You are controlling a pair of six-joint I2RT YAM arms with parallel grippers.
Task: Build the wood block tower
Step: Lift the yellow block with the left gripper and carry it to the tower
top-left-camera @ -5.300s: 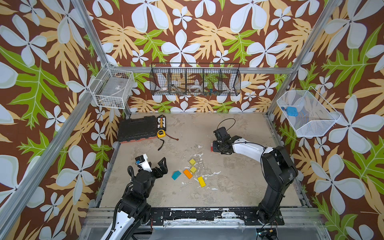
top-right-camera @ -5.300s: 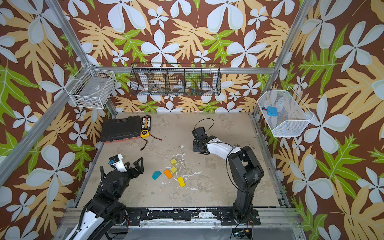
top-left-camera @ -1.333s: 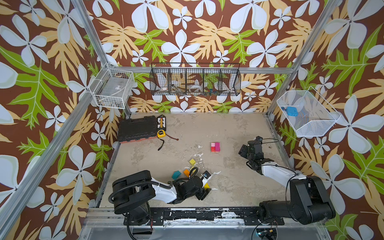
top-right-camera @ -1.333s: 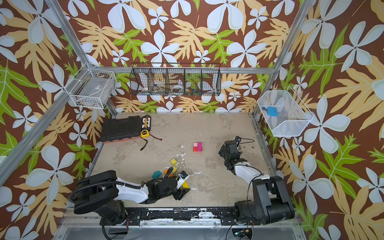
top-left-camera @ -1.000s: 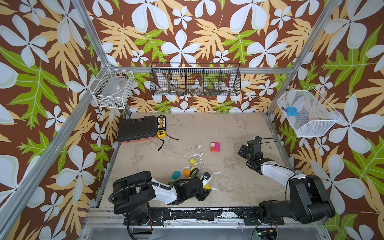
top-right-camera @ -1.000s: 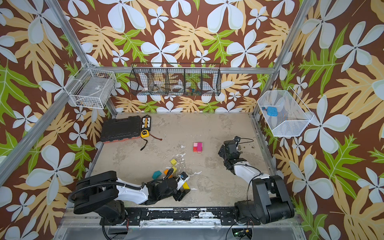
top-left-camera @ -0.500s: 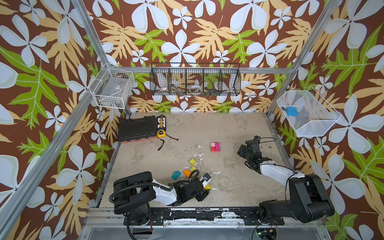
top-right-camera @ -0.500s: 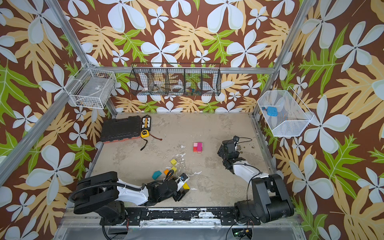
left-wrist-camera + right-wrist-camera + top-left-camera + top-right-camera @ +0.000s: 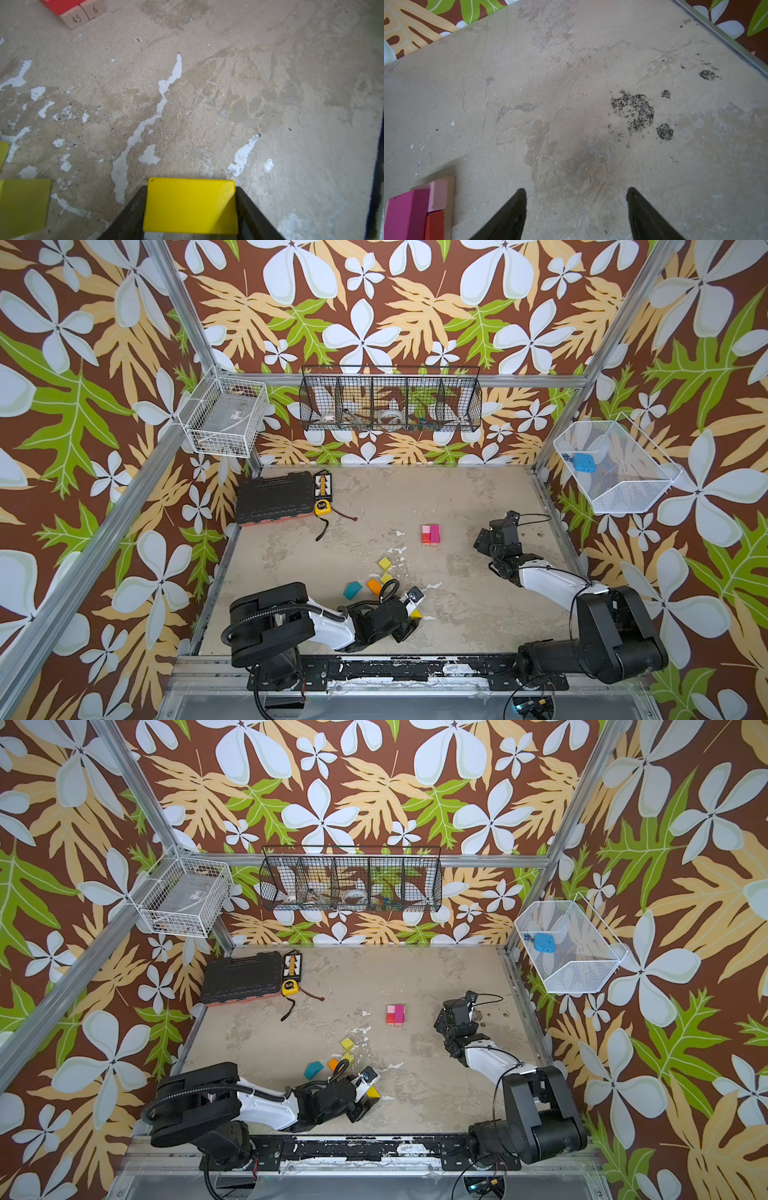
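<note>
The tower is a low stack near the table's middle: pink, magenta and red bricks on tan planks, also in the right wrist view. My left gripper lies low near the front edge, shut on a yellow brick, one finger against each side. Two yellow-green cubes, an orange brick and the teal roof piece lie just behind it. My right gripper stands open and empty over bare table, right of the tower.
A black tool case and a yellow tape measure with a loose cord sit at the back left. Wire baskets hang on the left wall, back wall and right wall. A metal rail runs along the front edge.
The left jaws have narrowed onto the yellow brick over the last second. Since the oldest frames the right arm has drawn back from the tower, and the left arm has come down.
</note>
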